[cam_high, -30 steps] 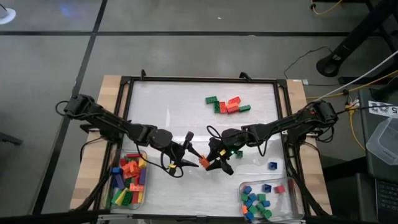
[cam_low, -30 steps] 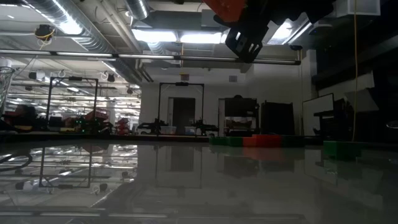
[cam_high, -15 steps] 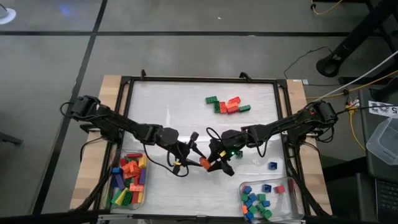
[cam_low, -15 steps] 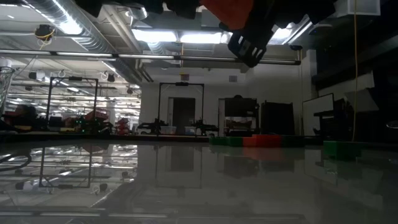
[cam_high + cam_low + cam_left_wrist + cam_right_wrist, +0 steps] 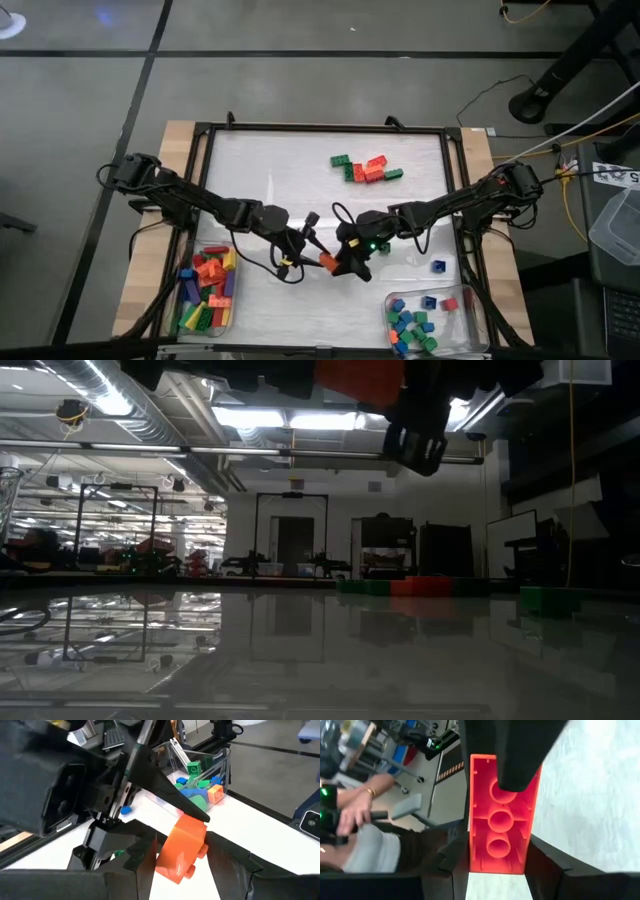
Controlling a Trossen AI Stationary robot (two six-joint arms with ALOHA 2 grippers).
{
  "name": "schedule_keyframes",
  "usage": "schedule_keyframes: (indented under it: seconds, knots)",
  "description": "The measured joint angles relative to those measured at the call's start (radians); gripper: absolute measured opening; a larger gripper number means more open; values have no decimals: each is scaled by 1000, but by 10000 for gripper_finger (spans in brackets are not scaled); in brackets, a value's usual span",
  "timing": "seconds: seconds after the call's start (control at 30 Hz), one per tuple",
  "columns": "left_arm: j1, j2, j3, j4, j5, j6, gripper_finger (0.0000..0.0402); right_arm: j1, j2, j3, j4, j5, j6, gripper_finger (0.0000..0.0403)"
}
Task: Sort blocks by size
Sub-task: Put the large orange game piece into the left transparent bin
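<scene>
orange block (image 5: pixel 327 262), between both end effectors

Grey floor (image 5: pixel 300 80), bright ceiling lights (image 5: pixel 290 420), silver ducts (image 5: pixel 130 400), dark doorway (image 5: pixel 295 545)

Low view — orange block (image 5: pixel 360 378) cut off by top edge.

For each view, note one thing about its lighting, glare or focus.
High view: even light, soft sheen on the white table. Low view: bright ceiling lights mirrored on the glossy tabletop; arms silhouetted. Left wrist view: orange block sharp, nearest parts blurred. Right wrist view: the block glows, background soft.
</scene>
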Motion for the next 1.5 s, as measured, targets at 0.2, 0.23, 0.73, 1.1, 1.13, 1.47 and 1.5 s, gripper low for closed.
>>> schedule_keyframes:
  seconds: [0.2, 0.23, 0.73, 1.1, 1.13, 1.47, 1.5]
  knots:
    - [-1, 0, -1, 2, 4, 1, 155, 0, 0, 0, 24, -20, 145, 154]
    - [-1, 0, -1, 4, 5, 2, 155, 0, 0, 0, 32, -21, 167, 154]
    - [-2, 1, -1, 5, 61, 176, 82, -1, 0, 0, 64, -34, 273, 154]
    - [-1, 5, -2, 3, 47, 140, 83, -5, 17, 7, 56, 16, 265, 182]
    - [-1, 5, -2, 2, 47, 124, 83, -7, 21, 9, 61, 20, 265, 192]
    - [-26, -111, -2, -181, 50, 3, 84, -19, 4, 5, 30, -72, 155, 243]
    - [-35, -141, -2, -229, 53, -21, 84, -19, 0, 5, 25, -89, 120, 241]
